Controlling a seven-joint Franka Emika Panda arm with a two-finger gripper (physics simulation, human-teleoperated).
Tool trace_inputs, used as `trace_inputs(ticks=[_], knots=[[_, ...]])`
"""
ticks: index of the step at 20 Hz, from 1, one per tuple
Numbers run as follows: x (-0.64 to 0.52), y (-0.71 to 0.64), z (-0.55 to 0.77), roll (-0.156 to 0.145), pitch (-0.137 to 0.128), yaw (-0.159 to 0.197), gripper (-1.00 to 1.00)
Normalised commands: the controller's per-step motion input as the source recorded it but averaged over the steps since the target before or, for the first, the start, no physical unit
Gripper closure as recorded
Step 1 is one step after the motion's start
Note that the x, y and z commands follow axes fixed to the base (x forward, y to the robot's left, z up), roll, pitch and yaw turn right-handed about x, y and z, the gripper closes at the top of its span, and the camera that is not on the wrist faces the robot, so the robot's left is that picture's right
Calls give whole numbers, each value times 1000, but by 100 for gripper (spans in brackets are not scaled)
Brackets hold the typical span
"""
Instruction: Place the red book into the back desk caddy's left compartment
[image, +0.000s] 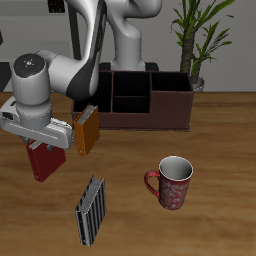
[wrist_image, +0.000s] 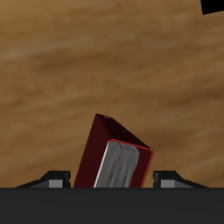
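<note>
My gripper (image: 40, 147) is open around the red book (image: 42, 161), which stands upright on the table, in front of the caddy and off to one side of it. In the wrist view the red book (wrist_image: 118, 150) sits between my gripper's (wrist_image: 112, 180) fingers (wrist_image: 58, 181), its pages showing and the wooden table right under it. The back desk caddy (image: 168, 112) is a low dark maroon box with dividers at the table's back. Its end section nearest my arm is partly hidden behind the arm.
An orange-brown book (image: 87, 130) stands just beside my gripper, between it and the caddy. A black-and-grey striped book (image: 92, 210) lies near the front edge. A red mug (image: 172, 183) stands in front of the caddy. A potted plant (image: 200, 40) is behind it.
</note>
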Motion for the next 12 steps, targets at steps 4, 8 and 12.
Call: trace_inputs(ticks=[4, 8, 12], knots=[[-144, 83, 261, 30, -26, -12, 100], [-148, 29, 610, -4, -73, 20, 100], [-149, -13, 629, -17, -69, 34, 100]])
